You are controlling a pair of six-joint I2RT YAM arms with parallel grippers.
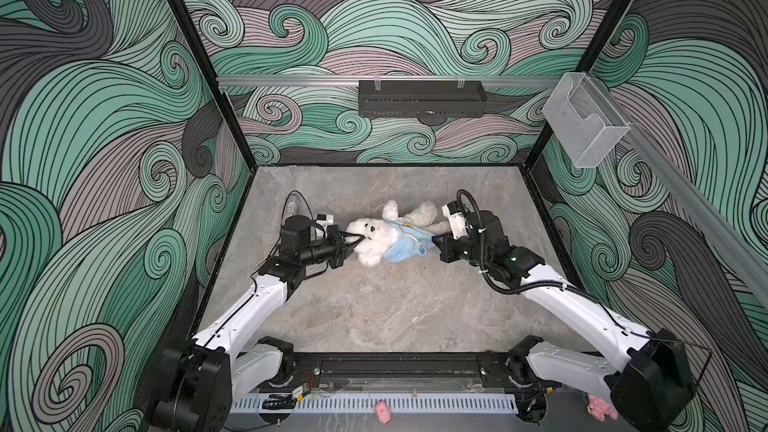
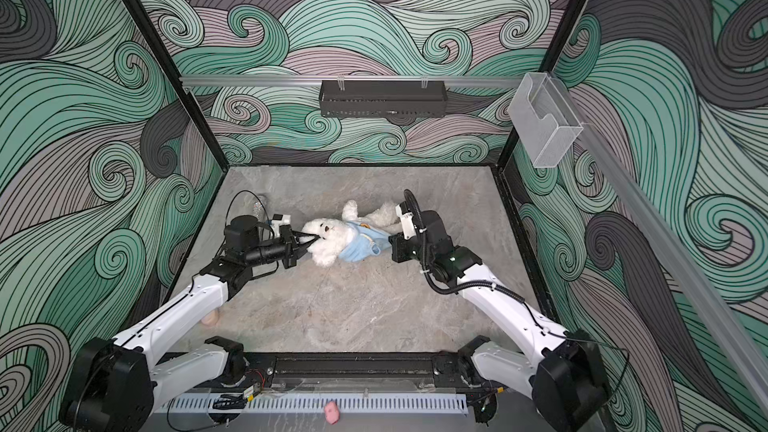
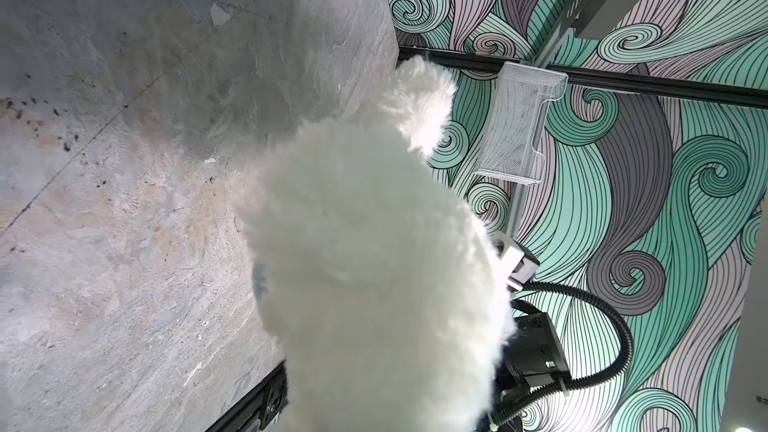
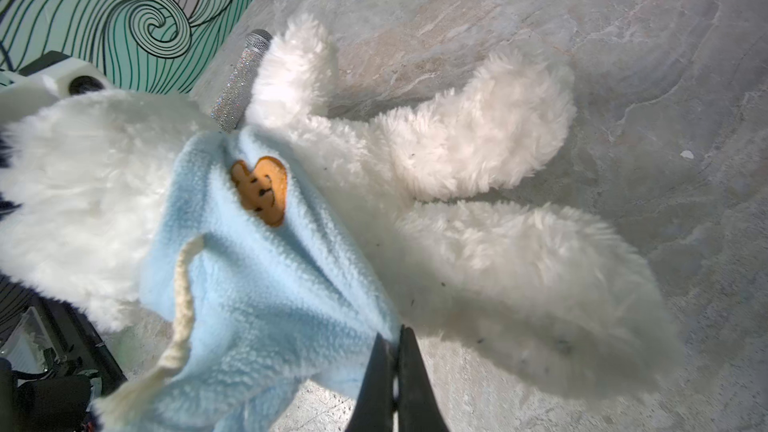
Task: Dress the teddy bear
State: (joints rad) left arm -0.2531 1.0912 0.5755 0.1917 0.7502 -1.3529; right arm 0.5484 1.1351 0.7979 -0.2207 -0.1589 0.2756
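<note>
The teddy bear (image 1: 368, 228) (image 2: 322, 228) is held up on its back above the middle of the table, head to the left, legs to the back right. A light blue fleece garment (image 1: 405, 243) (image 2: 359, 243) with an orange bear patch covers its chest and is bunched around the waist. My left gripper (image 1: 358, 238) (image 2: 312, 238) is shut on the bear at the head. In the left wrist view white fur (image 3: 374, 284) hides the jaws. My right gripper (image 1: 434, 240) (image 4: 398, 334) is shut on the garment's lower edge (image 4: 257, 284), beside the bear's legs (image 4: 498, 126).
A glittery silver microphone (image 1: 292, 205) (image 4: 243, 81) lies behind the left arm. A black basket (image 1: 422, 98) hangs on the back wall and a clear holder (image 1: 586, 118) on the right wall. Small pink plush toys (image 1: 382, 411) (image 1: 600, 407) lie at the front edge, outside the table.
</note>
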